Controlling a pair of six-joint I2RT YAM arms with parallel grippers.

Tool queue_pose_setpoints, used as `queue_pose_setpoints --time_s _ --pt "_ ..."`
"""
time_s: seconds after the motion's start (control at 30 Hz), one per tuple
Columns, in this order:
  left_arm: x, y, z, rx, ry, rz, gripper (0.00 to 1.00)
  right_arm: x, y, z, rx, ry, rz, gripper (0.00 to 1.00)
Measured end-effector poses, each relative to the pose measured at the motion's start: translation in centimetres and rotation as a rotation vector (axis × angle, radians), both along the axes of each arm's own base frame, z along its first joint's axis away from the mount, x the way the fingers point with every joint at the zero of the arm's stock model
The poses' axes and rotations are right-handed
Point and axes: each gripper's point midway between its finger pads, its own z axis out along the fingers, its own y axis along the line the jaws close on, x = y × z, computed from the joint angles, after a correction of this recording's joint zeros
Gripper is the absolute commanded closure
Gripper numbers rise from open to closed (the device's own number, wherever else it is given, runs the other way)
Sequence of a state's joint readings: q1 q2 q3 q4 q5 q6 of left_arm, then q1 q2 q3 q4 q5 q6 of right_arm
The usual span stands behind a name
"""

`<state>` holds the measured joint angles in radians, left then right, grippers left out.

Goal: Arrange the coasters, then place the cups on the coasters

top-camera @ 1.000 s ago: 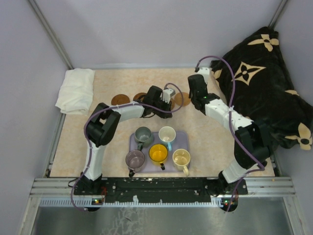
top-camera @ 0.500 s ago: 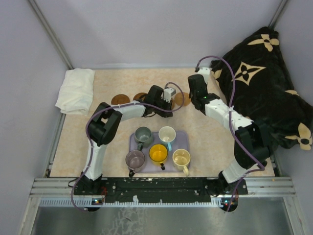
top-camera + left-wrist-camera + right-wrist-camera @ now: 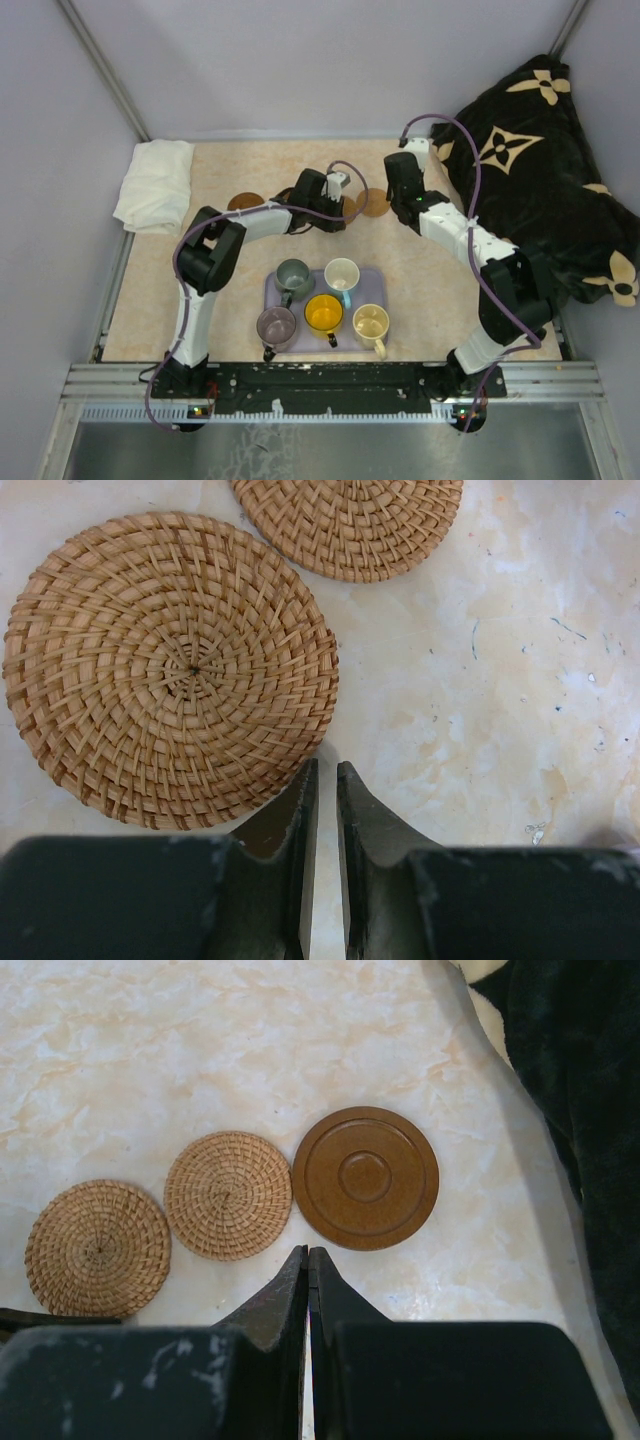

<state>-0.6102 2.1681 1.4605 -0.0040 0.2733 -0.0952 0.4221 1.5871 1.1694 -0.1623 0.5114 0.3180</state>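
Note:
Five cups stand on the lavender tray (image 3: 375,284): grey-green (image 3: 293,274), white and light blue (image 3: 342,273), mauve (image 3: 276,324), orange (image 3: 323,312), cream (image 3: 370,322). Coasters lie in a row at the back. Two are woven (image 3: 98,1247) (image 3: 228,1195), and a smooth brown disc (image 3: 365,1177) lies to their right. Further brown discs (image 3: 240,203) (image 3: 284,197) lie to the left, one partly behind the left arm. My left gripper (image 3: 320,772) is shut on nothing, its tip at the edge of a woven coaster (image 3: 170,670). My right gripper (image 3: 308,1252) is shut and empty, held well above the table.
A folded white cloth (image 3: 155,183) lies at the back left corner. A dark blanket with cream flower marks (image 3: 540,170) is heaped along the right side. Both arms (image 3: 330,200) (image 3: 400,198) reach over the back of the table, close together.
My left gripper has shifted slightly back and to the left, uncovering more of a coaster between the two grippers. The right arm has stayed put.

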Motion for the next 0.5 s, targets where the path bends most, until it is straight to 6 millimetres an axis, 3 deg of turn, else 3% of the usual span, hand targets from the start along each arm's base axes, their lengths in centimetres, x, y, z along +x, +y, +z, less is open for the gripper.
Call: queue_pose_setpoints --time_s 0.5 --pt "0.86 0.06 0.01 0.001 -0.010 0.017 0.80 0.03 -0.04 -0.07 0.001 -0.002 -0.001 1.00"
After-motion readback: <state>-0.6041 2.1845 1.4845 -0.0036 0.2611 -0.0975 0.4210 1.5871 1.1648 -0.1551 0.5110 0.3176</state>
